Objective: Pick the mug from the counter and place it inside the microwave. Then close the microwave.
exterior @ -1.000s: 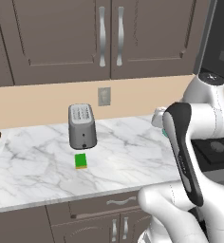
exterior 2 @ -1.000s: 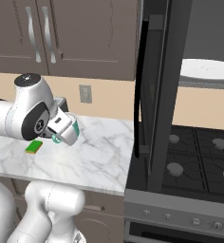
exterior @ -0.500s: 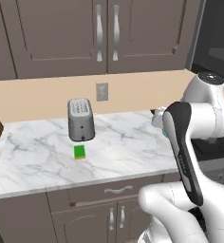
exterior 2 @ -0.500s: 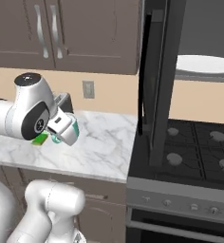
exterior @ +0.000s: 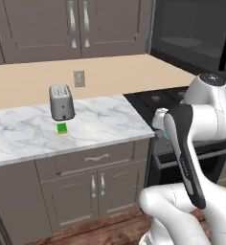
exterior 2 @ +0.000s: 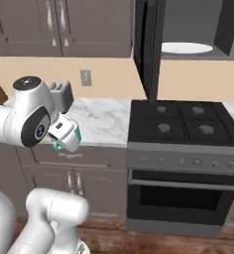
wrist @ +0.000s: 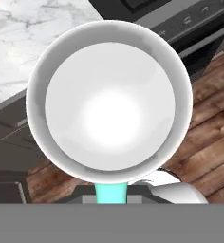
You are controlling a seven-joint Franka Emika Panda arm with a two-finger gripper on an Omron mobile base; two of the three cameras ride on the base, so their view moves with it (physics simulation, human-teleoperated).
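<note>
Now off the counter [exterior: 100, 124], beside the stove [exterior 2: 188, 121]; mug [wrist: 109, 102] seemingly clasped in the gripper [exterior 2: 64, 136], fingers hidden.

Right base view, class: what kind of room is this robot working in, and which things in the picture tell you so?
A home kitchen, rendered in simulation. The black gas stovetop with an oven below, the open microwave above it, and the marble counter with a toaster all show it.
</note>
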